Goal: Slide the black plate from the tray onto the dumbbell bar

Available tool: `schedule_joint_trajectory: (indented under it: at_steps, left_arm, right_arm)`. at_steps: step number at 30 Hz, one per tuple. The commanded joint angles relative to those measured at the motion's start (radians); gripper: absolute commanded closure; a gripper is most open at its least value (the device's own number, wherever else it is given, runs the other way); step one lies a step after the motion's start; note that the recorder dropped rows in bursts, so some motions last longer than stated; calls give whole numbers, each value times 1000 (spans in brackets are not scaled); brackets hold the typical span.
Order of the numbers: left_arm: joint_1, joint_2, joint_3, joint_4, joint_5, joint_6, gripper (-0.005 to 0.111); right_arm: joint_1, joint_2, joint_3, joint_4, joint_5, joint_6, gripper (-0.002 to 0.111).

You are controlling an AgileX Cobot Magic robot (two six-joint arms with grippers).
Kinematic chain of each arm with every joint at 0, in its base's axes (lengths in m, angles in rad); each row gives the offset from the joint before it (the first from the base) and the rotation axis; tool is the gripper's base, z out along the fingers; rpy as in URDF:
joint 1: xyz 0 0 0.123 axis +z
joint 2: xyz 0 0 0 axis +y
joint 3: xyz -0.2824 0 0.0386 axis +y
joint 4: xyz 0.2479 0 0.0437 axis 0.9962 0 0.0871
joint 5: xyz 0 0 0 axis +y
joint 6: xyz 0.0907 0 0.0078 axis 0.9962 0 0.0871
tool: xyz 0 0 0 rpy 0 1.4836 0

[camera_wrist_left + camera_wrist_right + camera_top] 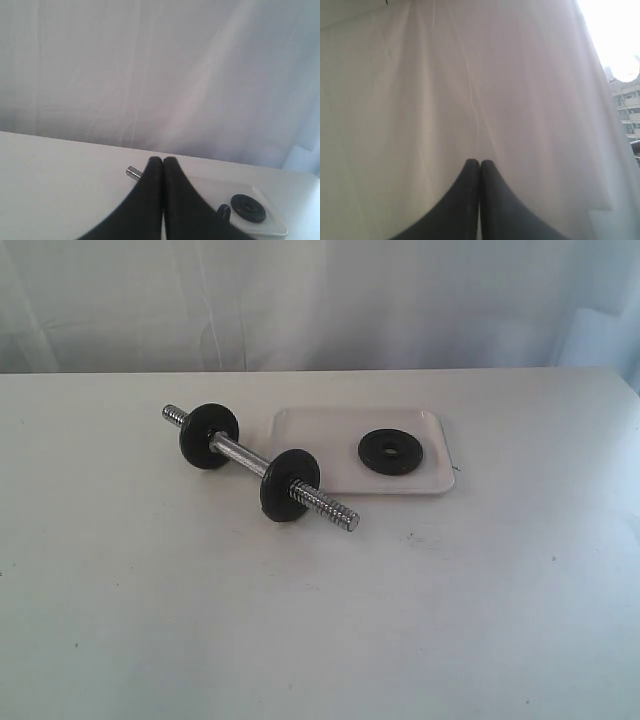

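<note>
On the flat white rectangular tray (310,440), the round black plate (380,454) looks heavy, rigid, slick; pinch rim to centre hole. Fingers of the left gripper (162,160) and right gripper (479,162) touch, empty.

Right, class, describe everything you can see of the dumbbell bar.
The dumbbell bar is a short chrome rod, smooth in the middle, threaded at both ends. It lies diagonally beside the white tray. A far disc and a near disc, both black, sit on it, resting on the table.
</note>
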Motion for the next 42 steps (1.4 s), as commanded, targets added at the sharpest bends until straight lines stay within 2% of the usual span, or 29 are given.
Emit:
schedule_joint_trajectory:
  at_steps: [1,9,15,23,31,37,42]
  left_arm:
    - [-5,101,-139,46,115,0,107]
    - [-5,369,-377,124,237,4,107]
    - [-5,579,-535,171,367,60,107]
    - [-5,866,-676,168,517,161,107]
    - [-5,1082,-740,156,523,208,107]
    - [-5,1240,-774,69,485,296,107]
    - [-5,1396,-875,43,562,327,107]
  right_arm:
    - [3,85,-163,-22,130,0,108]
    - [3,345,-443,-30,315,0,108]
    - [3,542,-577,-30,361,-61,108]
    - [3,735,-619,-30,419,-136,108]
    - [3,919,-623,-30,487,-188,108]
    - [3,1029,-633,-23,536,-243,108]
    - [3,1102,-633,-9,527,-295,108]
